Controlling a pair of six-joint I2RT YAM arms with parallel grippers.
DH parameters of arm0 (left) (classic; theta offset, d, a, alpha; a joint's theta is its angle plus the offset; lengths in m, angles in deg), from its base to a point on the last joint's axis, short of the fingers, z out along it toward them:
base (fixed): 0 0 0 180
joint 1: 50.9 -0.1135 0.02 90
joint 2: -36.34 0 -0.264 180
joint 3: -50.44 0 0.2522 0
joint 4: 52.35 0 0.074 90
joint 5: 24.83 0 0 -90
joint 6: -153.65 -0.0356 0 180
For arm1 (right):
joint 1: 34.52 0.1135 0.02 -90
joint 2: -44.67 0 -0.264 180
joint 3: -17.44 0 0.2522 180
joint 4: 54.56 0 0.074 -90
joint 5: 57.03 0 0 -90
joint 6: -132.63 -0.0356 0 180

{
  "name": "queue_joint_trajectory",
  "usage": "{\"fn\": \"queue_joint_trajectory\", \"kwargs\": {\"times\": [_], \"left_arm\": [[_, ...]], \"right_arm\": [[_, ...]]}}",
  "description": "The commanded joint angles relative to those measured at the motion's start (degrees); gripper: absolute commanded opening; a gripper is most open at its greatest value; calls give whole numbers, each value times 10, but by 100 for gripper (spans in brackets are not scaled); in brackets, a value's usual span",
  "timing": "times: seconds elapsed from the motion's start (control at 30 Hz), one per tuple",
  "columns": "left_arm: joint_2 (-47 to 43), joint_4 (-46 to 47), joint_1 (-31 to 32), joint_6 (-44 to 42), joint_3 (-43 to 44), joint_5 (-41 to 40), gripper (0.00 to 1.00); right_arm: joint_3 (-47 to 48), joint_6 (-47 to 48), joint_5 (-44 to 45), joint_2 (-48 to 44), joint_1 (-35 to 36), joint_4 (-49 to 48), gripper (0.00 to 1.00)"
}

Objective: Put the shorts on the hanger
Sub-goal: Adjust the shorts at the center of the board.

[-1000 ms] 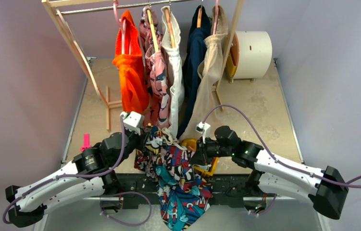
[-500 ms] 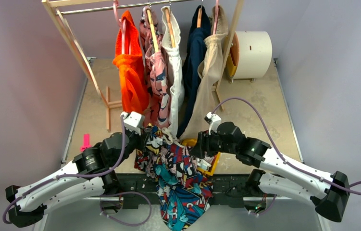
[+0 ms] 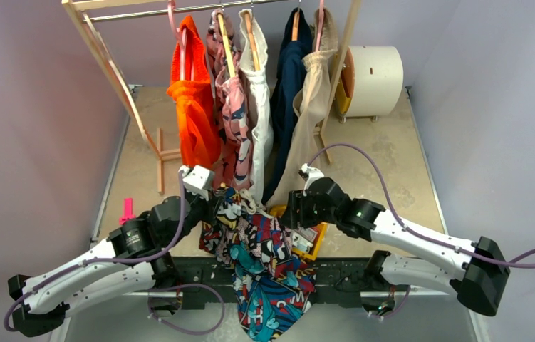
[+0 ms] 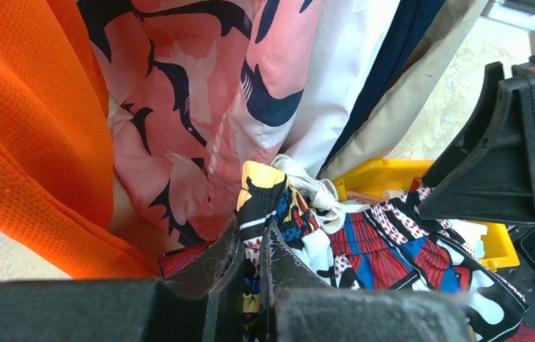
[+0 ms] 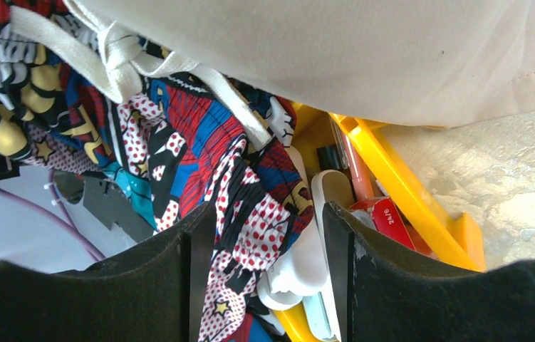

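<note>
At six o'clock the shorts drape over the near table edge. The left arm reaches in from eight o'clock, and the left gripper is pinched tight on their waistband. The right arm bends in from four o'clock. The right gripper is spread wide over the shorts and a yellow tray. The white print on a red box is too small to read.

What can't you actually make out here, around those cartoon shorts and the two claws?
- Hanger: I can't make out an empty one for the shorts in any view.
- Yellow bin: its contents lie mostly under the shorts in both wrist views.
- Left gripper: in the top view its fingertips vanish into the cloth.
</note>
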Motion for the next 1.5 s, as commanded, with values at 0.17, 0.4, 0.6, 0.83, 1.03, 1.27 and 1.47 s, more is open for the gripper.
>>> {"fn": "queue_joint_trajectory", "kwargs": {"times": [0.17, 0.4, 0.6, 0.83, 1.03, 1.27, 1.47], "left_arm": [[-10, 26, -2, 6, -1, 6, 0], [-29, 17, -2, 7, 30, 16, 0], [-59, -32, -2, -11, 229, 120, 0], [27, 6, -2, -144, 527, 135, 0], [46, 8, -2, -124, 529, 174, 0], [-29, 50, -2, -98, 361, 125, 0], [88, 49, -2, -167, 525, 145, 0]], "right_arm": [[17, -8, 15, 38, 1, -48, 47], [54, 91, 18, -63, 3, -88, 0], [197, 252, -60, -190, 2, -81, 0], [593, 424, -61, -58, 3, -38, 0], [496, 422, -45, -124, 2, -213, 0], [430, 434, 95, -112, 2, -128, 0], [604, 496, 118, -49, 3, -164, 0]]}}
